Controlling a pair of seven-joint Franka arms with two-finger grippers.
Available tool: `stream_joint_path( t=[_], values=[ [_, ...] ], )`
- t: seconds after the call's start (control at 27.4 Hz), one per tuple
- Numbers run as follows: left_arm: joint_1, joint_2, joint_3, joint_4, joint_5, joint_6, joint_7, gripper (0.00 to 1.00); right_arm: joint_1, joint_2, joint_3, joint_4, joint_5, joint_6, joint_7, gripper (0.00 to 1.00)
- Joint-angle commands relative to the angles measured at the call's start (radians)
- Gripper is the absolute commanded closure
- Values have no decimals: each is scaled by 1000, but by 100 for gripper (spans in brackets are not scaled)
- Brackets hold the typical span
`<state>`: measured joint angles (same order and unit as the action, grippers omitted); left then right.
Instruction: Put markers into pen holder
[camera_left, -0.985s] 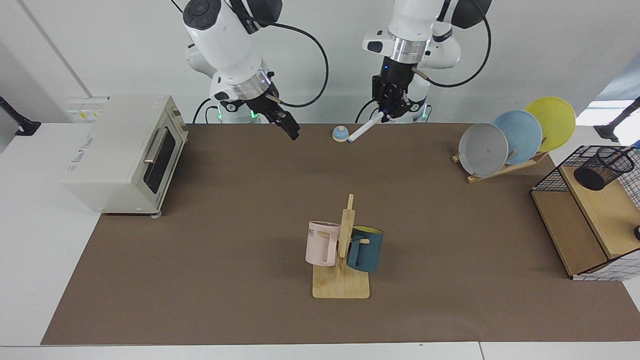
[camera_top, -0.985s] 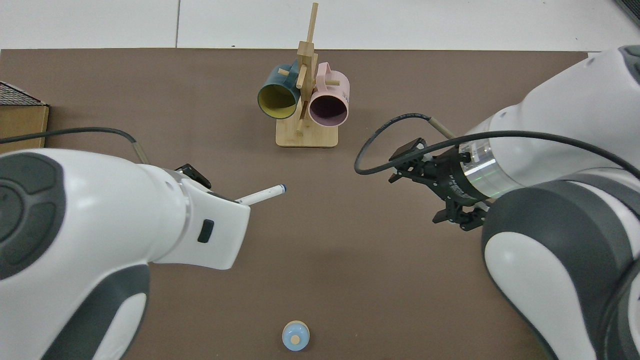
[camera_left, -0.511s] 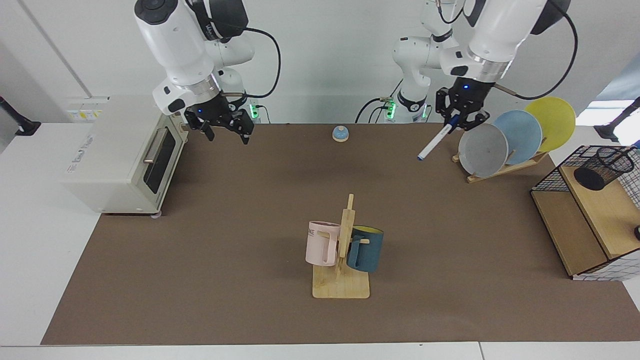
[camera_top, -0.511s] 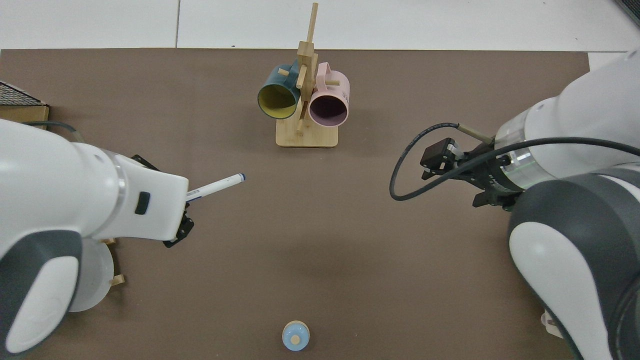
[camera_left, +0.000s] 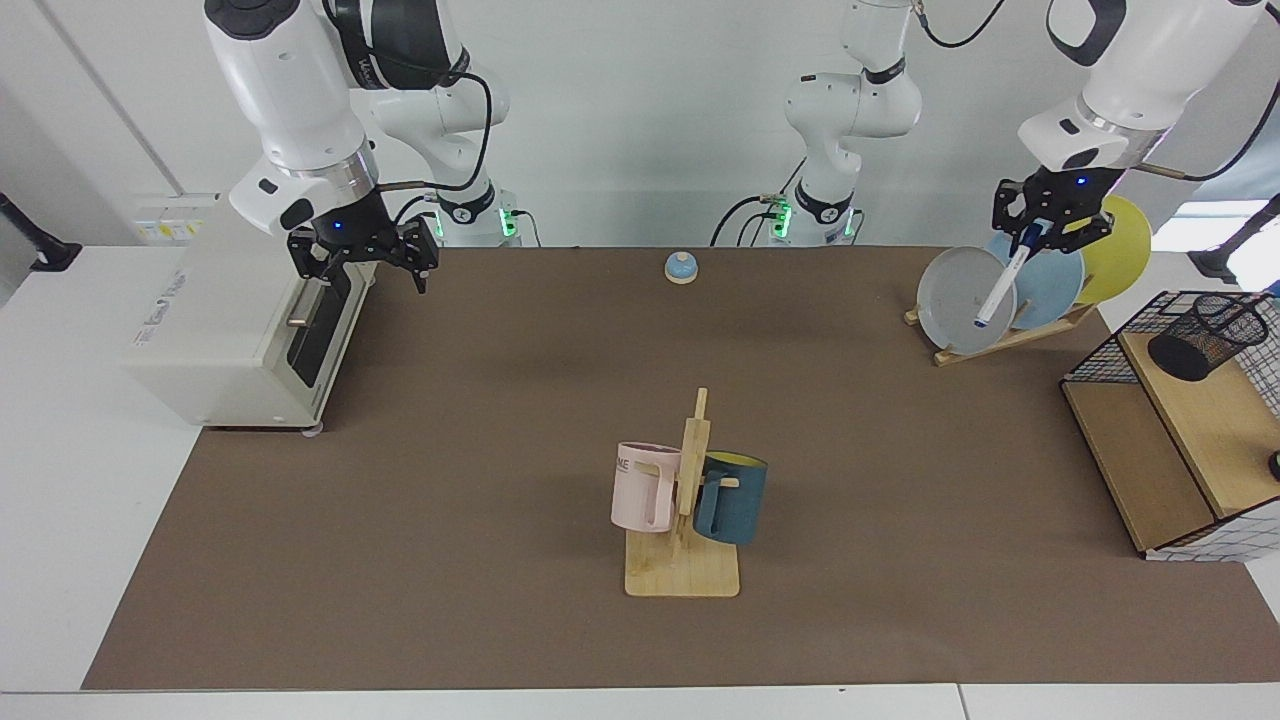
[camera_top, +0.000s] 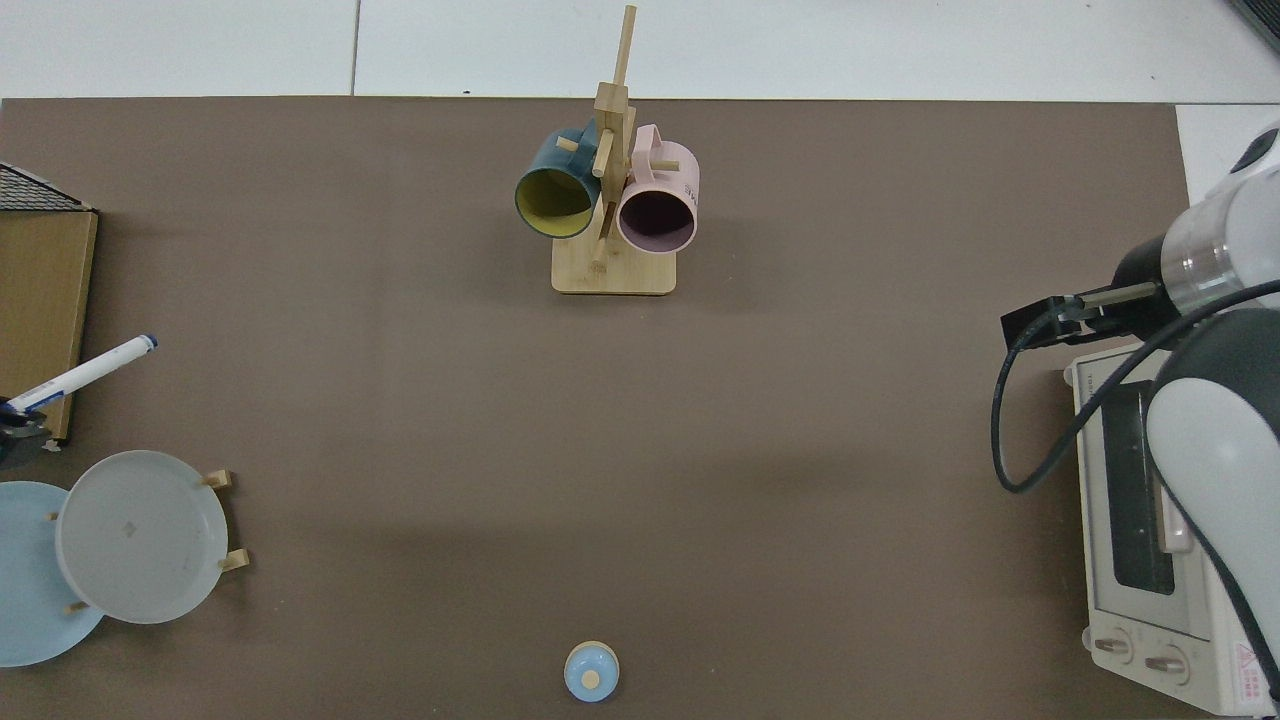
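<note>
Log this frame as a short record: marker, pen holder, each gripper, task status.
marker: held tilted, in the air before the plates
pen holder: on the wooden shelf in the wire basket, no marker in it
left gripper: shut on marker, above the plate rack
right gripper: open, holding nothing, by the toaster oven
status: marker not yet in pen holder

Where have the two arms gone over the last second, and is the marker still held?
The left gripper, still shut on the marker, carried it from mid-table to above the plate rack, toward the pen holder. The right gripper, open, swung away to the toaster oven. Mugs, plates, bell and pen holder have not moved.
</note>
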<state>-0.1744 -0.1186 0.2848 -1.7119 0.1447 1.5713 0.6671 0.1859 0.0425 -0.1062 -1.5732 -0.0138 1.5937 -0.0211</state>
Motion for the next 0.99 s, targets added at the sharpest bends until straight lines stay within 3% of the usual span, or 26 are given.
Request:
stream_joint_path(
  t=[0.0, 0.26, 0.95],
  values=[
    [-4, -1, 13, 20, 79, 6, 92, 100, -36, -39, 13, -57, 32, 40, 9, 0],
    [-4, 20, 83, 46, 90, 42, 311, 100, -40, -42, 13, -61, 32, 40, 9, 0],
    [-4, 100, 266, 132, 277, 202, 916, 100, -40, -41, 13, -61, 34, 42, 9, 0]
  ],
)
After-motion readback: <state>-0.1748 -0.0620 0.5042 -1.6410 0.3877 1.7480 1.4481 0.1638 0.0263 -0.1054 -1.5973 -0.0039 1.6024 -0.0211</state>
